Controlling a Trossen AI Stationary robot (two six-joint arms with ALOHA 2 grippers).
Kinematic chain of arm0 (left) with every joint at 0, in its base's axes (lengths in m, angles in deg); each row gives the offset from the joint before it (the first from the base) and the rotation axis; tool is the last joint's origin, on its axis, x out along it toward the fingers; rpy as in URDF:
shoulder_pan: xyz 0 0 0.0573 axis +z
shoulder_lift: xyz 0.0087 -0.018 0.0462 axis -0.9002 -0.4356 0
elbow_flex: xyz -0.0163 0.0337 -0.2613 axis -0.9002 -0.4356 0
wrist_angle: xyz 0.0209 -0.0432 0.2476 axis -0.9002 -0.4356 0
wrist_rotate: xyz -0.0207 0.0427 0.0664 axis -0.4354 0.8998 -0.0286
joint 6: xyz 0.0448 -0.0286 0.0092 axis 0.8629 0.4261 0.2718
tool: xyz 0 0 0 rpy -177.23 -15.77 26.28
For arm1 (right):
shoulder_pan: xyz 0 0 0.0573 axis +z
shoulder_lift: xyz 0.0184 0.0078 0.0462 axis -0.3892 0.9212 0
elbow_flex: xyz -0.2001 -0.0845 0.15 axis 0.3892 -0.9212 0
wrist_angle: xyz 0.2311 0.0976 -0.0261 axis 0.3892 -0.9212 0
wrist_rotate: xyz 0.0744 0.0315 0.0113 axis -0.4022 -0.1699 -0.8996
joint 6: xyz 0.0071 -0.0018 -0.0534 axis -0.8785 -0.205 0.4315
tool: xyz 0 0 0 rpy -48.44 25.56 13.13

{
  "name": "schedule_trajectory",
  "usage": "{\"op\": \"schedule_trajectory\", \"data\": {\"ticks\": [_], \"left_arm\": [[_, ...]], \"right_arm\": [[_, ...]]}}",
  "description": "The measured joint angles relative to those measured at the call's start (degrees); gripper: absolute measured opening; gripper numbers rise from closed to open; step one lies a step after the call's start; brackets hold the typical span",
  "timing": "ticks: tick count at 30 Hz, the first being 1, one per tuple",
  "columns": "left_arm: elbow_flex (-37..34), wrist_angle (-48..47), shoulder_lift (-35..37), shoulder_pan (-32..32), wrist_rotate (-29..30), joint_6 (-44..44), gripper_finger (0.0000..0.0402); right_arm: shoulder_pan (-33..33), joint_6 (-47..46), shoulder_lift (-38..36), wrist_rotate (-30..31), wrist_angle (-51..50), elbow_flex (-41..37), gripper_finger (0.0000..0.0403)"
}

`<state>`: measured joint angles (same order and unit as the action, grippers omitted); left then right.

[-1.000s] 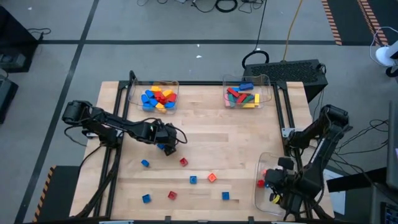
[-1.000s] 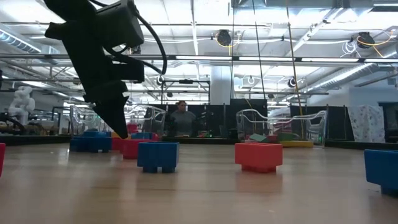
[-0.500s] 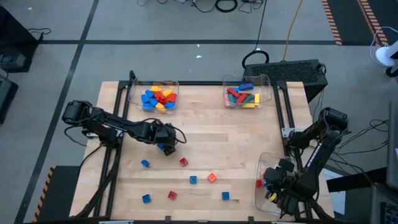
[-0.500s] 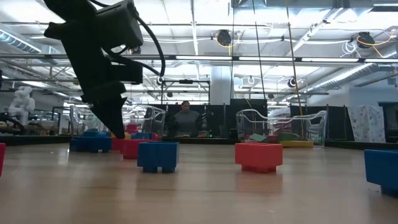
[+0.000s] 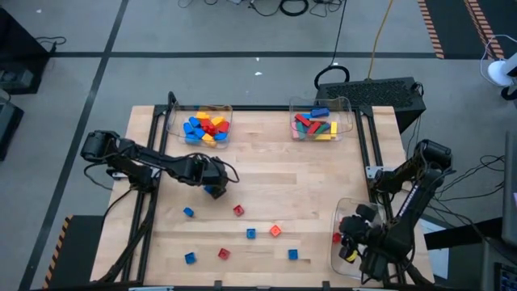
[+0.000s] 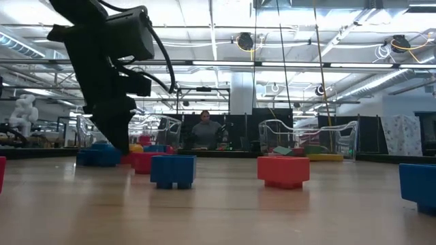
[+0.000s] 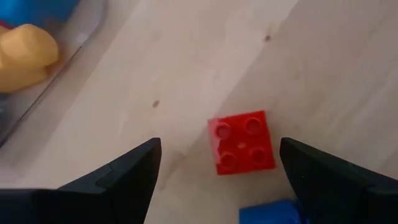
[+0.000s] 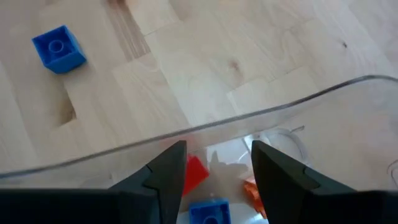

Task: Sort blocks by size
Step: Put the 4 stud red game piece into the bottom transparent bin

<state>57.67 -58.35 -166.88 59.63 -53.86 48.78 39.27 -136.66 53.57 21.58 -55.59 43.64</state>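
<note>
Comparing with a second ago, your right gripper (image 5: 349,242) has shifted slightly over the clear tray (image 5: 342,212) at lower right, jaws apart and empty, so one block looks delivered; your left gripper (image 5: 212,179), jaws wide, hovers mid-left above a red block (image 7: 242,142); other small blocks (image 5: 250,233) dot the tabletop's lower middle.

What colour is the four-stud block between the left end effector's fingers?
Red; left wrist view shows it best.

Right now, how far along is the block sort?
Mostly done: two far trays hold sorted blocks, and the near-right tray has a few small ones. In hand: the right gripper sits over that tray, fingers apart and empty; the left gripper is open over a red block. Left: about eight loose blocks on the table.
</note>
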Motion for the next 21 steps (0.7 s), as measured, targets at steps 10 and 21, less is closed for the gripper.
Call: {"op": "schedule_trajectory", "data": {"ticks": [10,21], "left_arm": [[-3.1,5.5,0.0,1.3,-1.9,-0.7,0.0329],[-6.3,11.5,0.1,1.5,-3.7,-1.4,0.0227]], "right_arm": [[-0.3,0.1,0.0,1.5,2.4,0.0,0.0164],[-0.6,0.2,0.0,9.8,4.4,0.0,0.0164]]}}
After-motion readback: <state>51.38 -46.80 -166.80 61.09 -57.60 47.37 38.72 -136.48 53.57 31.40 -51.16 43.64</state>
